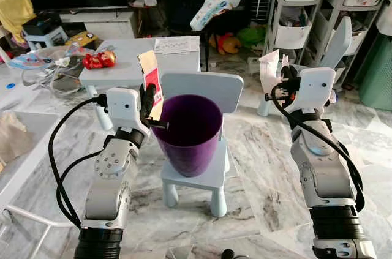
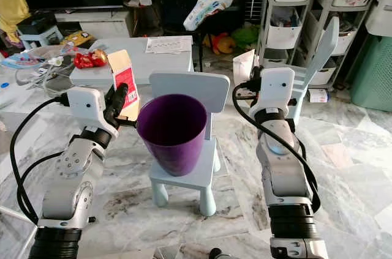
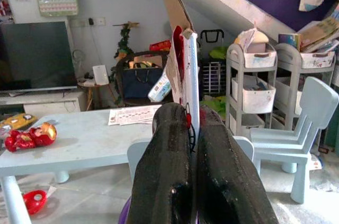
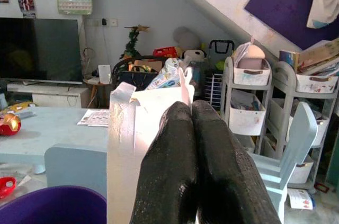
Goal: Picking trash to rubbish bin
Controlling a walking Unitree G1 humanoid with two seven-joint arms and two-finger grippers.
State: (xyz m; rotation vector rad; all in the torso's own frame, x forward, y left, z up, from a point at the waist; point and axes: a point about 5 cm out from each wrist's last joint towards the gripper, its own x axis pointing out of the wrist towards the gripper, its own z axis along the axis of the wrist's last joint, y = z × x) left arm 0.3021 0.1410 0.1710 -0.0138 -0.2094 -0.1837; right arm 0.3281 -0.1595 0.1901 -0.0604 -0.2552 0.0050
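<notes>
A glossy purple plastic bin [image 1: 187,133], tapered toward its base, stood on the seat of a small pale-blue plastic child's chair [image 1: 202,90] on the veined marble floor [image 1: 257,185]. The left gripper [image 1: 151,97] was raised just beside the bin's left rim, its jaws pressed together on a flattened red-and-white cardboard carton [image 1: 150,75] with a brown, torn-open top flap; the carton stood nearly upright, edge-on between the black fingers [image 3: 164,171] in the left wrist view. The right gripper [image 1: 274,81] was held up to the right of the chair back, well apart from the bin, its jaws pinching an opened white cardboard box whose folded surface rose beside the fingers [image 4: 175,166]. Behind the chair, a pale-blue tabletop [image 1: 125,63] carried a shiny red toy [image 1: 99,59] and a printed sheet [image 1: 176,44].
</notes>
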